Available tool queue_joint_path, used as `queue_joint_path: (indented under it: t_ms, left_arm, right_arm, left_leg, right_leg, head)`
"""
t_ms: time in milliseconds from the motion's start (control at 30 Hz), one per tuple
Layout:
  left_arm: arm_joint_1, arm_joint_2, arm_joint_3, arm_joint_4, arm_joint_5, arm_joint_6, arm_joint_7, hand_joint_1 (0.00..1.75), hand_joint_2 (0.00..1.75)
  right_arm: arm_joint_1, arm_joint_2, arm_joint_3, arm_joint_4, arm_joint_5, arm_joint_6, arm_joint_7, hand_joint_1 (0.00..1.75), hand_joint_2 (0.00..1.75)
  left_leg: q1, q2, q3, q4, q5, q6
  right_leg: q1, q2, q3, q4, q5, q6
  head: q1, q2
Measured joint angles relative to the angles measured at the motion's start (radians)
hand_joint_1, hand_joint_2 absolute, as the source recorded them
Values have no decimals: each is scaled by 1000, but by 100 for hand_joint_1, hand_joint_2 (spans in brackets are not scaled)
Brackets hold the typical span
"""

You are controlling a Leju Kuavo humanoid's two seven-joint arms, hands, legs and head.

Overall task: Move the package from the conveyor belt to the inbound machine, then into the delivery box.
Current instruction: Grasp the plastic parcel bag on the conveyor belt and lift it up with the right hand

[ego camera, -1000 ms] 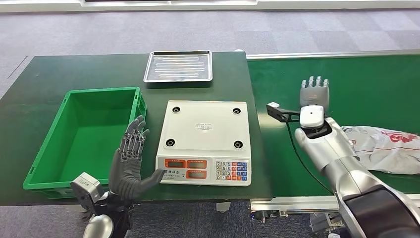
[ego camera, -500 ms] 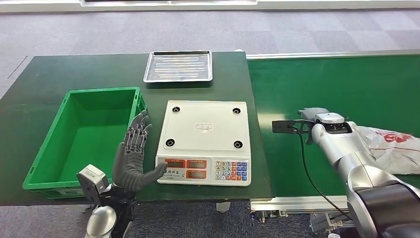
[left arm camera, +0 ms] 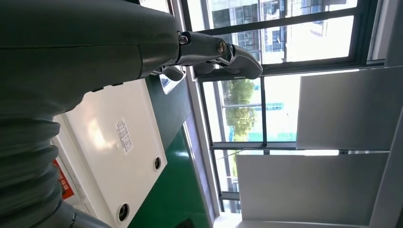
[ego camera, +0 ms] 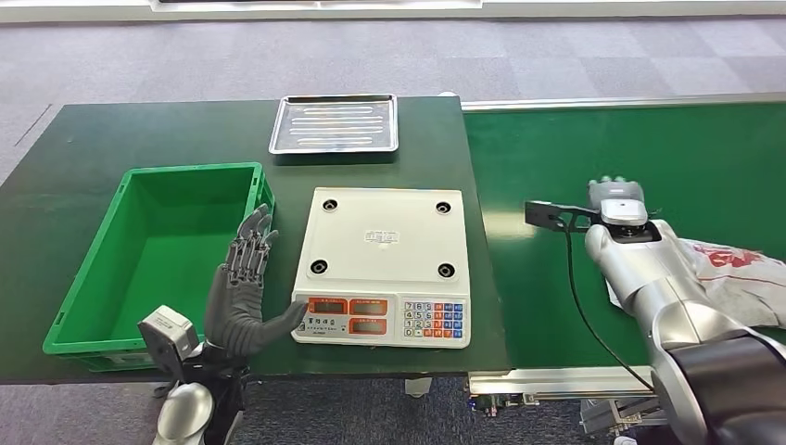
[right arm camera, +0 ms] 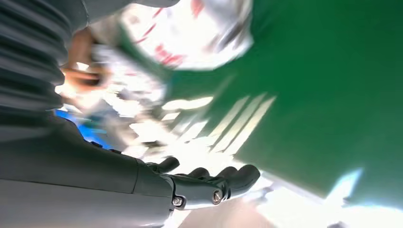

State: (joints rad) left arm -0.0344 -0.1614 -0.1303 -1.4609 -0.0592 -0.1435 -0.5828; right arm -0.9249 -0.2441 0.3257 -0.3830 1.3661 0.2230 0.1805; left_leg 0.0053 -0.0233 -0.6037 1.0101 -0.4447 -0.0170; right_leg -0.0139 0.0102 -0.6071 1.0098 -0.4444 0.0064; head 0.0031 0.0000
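The package (ego camera: 741, 273), a crumpled white plastic bag with red print, lies on the green conveyor belt (ego camera: 704, 158) at the right edge. My right hand (ego camera: 616, 192) hovers over the belt just left of the package, empty, with its fingers pointing away; my forearm covers the bag's near end. In the blurred right wrist view the package (right arm camera: 190, 33) lies beyond the fingers (right arm camera: 223, 183). The white weighing scale (ego camera: 385, 264) sits mid-table. My left hand (ego camera: 243, 287) stands upright and open at the scale's front left corner, beside the empty green box (ego camera: 158, 255).
A metal tray (ego camera: 334, 123) lies at the back of the dark green table (ego camera: 111, 139), behind the scale. A black cable and bracket (ego camera: 547, 216) stick out from my right wrist over the belt. The left wrist view shows the scale (left arm camera: 114, 137) and windows beyond.
My right hand has swung from upright to pointing away and shifted right, close to the package. My left hand has barely moved.
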Motion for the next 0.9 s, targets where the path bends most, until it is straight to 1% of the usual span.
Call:
queue_joint_path:
  t_ms: [67,133,233,333,433,533,600,700,767,833,900]
  left_arm:
    - [17,-3,7,-23,-1,8,9,0,175]
    - [30,-9,14,-43,-4,11,19,0,175]
    - [36,-20,19,-57,-10,11,30,0,175]
    - [35,-30,20,-59,-15,11,36,0,175]
    - [33,-39,21,-59,-17,11,40,0,175]
    - [28,-46,25,-59,-17,11,41,0,175]
    - [24,-49,30,-58,-17,11,41,0,175]
    - [18,-50,37,-55,-17,10,38,0,175]
    - [13,-50,39,-52,-17,9,35,0,175]
    - [11,-50,42,-50,-16,8,31,0,175]
    - [11,-50,45,-50,-15,8,28,0,175]
  right_arm:
    - [8,8,-2,-16,1,-99,122,0,175]
    - [32,15,-11,-51,2,-169,215,0,175]
    - [100,25,-45,-132,23,-192,306,0,175]
    - [178,40,-100,-214,41,-187,342,0,175]
    - [228,56,-146,-266,58,-169,340,0,175]
    - [271,78,-167,-305,81,-125,315,0,175]
    - [303,91,-173,-326,84,-83,274,0,175]
    - [346,101,-175,-341,63,-21,176,0,175]
    - [368,103,-175,-341,48,2,119,0,175]
    - [383,104,-175,-341,42,9,92,0,175]
    - [389,104,-175,-342,44,7,88,0,175]
  left_leg:
    - [0,0,0,0,0,0]
    - [0,0,1,0,0,0]
    - [0,-3,1,0,0,0]
    - [0,-4,0,0,-1,1]
    - [0,-3,0,0,-1,1]
    - [0,-2,1,0,-1,1]
    - [0,-3,1,0,-1,1]
    - [0,-3,0,0,-1,1]
    - [0,-3,0,0,-1,1]
    - [0,-3,0,0,-1,1]
    - [0,-3,0,0,-1,1]
  right_leg:
    - [0,0,0,0,0,0]
    - [0,0,0,0,-1,1]
    - [0,-3,1,0,-2,2]
    - [0,-3,1,0,-2,2]
    - [0,-3,1,0,-2,2]
    - [0,-3,1,0,-2,2]
    - [0,-3,1,0,-2,2]
    - [0,-3,1,0,-2,2]
    - [0,-3,1,0,-2,2]
    - [0,-3,1,0,-2,2]
    - [-1,-3,1,0,-2,2]
  head:
    - [0,0]
    - [0,0]
    - [0,0]
    - [0,0]
    - [0,0]
    - [0,0]
    - [0,0]
    - [0,0]
    - [0,0]
    - [0,0]
    - [0,0]
